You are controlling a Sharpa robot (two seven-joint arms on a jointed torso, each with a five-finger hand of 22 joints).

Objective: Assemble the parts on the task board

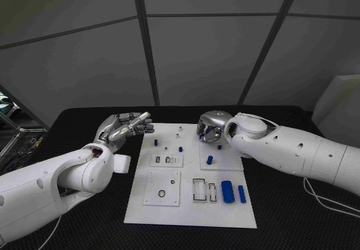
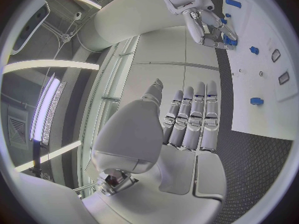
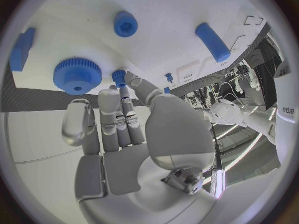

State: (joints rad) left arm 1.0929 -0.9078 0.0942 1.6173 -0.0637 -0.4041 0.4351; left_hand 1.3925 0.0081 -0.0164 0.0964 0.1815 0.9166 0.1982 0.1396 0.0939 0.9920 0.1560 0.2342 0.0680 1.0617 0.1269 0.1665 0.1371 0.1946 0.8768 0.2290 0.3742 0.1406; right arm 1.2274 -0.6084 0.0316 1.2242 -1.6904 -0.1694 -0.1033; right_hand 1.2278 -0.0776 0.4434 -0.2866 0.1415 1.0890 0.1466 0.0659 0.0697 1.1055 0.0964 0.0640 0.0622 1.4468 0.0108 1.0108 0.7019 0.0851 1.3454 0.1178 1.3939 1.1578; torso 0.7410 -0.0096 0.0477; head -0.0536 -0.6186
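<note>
The white task board (image 1: pixel 191 208) lies in the middle of the black table. My right hand (image 1: pixel 210 127) hangs over its far right corner. There its thumb and a fingertip (image 3: pixel 109 95) close on a small blue gear (image 3: pixel 118 76) that stands beside a larger blue gear (image 3: pixel 77 75). A short blue cylinder (image 3: pixel 125 23) and a long blue pin (image 3: pixel 212 41) lie further out on the board. My left hand (image 1: pixel 126 126) is raised off the board's far left edge, fingers (image 2: pixel 193 119) straight, holding nothing. Two long blue parts (image 1: pixel 227 188) lie near the board's right edge.
Small blue pegs (image 1: pixel 155 141) stand in the board's far half. Rectangular recesses (image 1: pixel 166 160) and a ring-shaped hole (image 1: pixel 161 193) mark its left side. A white cable (image 1: pixel 330 200) trails on the table at the right. Grey wall panels close the back.
</note>
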